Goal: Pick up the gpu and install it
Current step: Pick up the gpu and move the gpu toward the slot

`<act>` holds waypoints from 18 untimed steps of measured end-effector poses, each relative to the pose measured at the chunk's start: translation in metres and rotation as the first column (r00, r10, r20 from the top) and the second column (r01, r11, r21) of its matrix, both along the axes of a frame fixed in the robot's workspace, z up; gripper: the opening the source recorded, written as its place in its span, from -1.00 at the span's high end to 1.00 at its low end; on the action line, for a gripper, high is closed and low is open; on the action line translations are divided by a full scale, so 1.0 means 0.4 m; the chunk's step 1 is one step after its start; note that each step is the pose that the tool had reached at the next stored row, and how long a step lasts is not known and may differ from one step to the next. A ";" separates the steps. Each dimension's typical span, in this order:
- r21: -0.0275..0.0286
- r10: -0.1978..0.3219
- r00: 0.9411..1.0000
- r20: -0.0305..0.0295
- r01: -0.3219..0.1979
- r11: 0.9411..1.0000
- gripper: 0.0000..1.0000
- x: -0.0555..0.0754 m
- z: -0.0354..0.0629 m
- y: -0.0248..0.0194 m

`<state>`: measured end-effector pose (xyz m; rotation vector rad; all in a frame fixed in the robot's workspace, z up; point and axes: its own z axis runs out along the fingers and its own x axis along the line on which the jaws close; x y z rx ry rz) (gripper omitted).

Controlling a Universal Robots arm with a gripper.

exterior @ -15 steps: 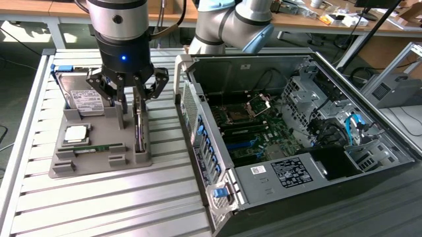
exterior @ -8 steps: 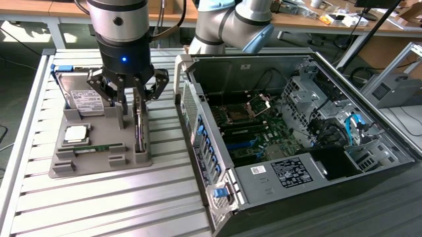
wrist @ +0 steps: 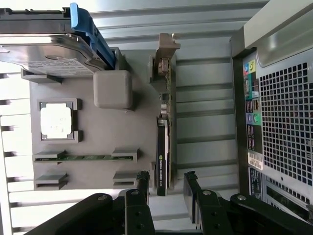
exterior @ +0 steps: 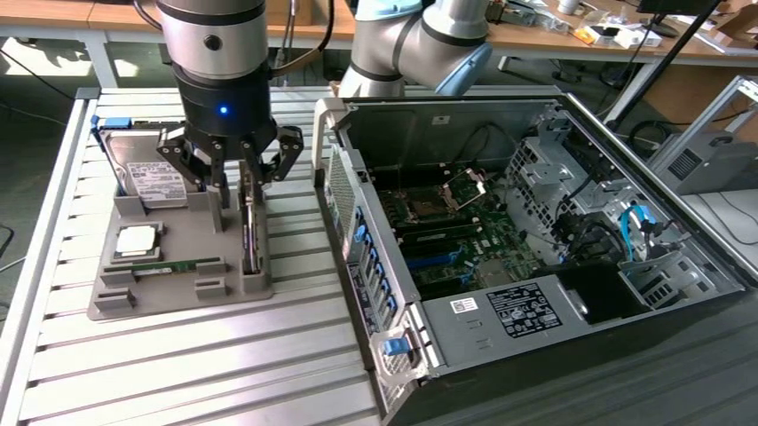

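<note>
We see the arm's gripper (exterior: 247, 177) lowered over a gray holder tray (exterior: 177, 302) that sits on the slatted metal desk (exterior: 177, 382). The fingers (exterior: 284, 153) are partly open and hold nothing. The gpu (exterior: 248, 229) stands on its long edge in the slot along the tray's side nearest the computer case (exterior: 556, 293), and the open fingers straddle it from above. In the wrist view the gripper (wrist: 166, 183) frames one end of the gpu (wrist: 163, 147): a dark finger (wrist: 143, 182) sits on either side of the card, and we can see a gap between each finger and the card, so they are not touching it. The card's metal bracket (wrist: 166, 46) is at the end away from the fingers. On the same tray we find a silver hard drive (exterior: 148, 173) with a blue clip, a square processor chip (exterior: 137, 238) and a slim green memory stick (exterior: 177, 264), all apart from the gpu. The case lies open on its side at the exterior view's right, just beside the tray, with its motherboard (exterior: 445, 240) exposed.
</note>
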<state>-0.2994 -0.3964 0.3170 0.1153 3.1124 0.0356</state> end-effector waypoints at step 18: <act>-0.001 0.000 1.000 0.000 0.000 1.000 0.16 0.000 -0.022 0.000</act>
